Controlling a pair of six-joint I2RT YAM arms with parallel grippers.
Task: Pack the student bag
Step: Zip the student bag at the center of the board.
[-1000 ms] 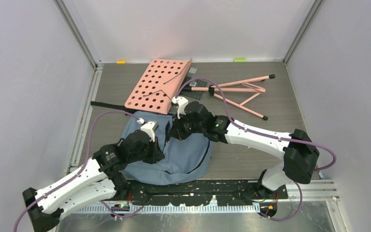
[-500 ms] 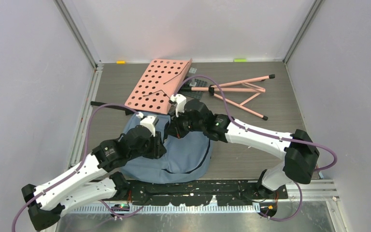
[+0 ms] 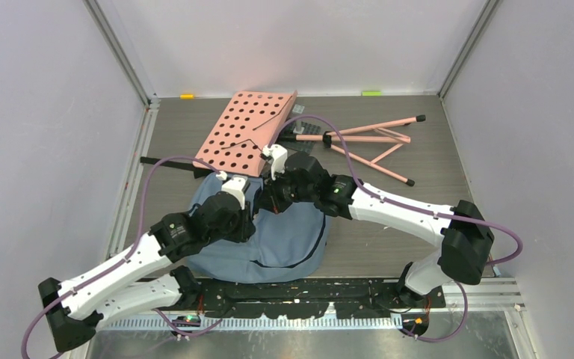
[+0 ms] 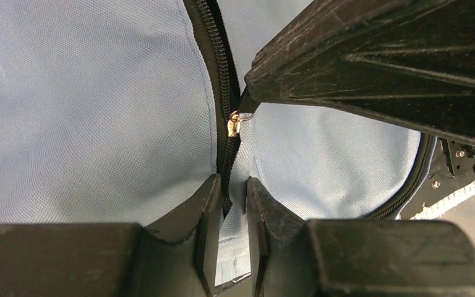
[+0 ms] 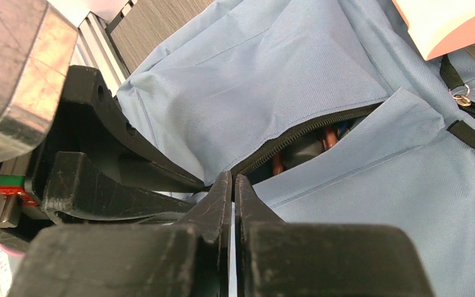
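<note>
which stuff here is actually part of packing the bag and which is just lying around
In the job:
soft dusty blue-grey fabric backpack
its black zipper with brass slider
left gripper, jaws pinching the zipper seam
right gripper, jaws shut at the slider pull

Lying about:
pink perforated board
pink folding stand legs

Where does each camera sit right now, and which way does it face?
Top external: above and behind the bases, looking down at the table; both arms reach over the student bag.
Left wrist: on the left arm, looking down at the zipper pull; left gripper pinches the zipper.
Right wrist: on the right arm, looking at the open zipper; right gripper shut, apparently on the pull.
Shared: both wrist views show the zipper.
</note>
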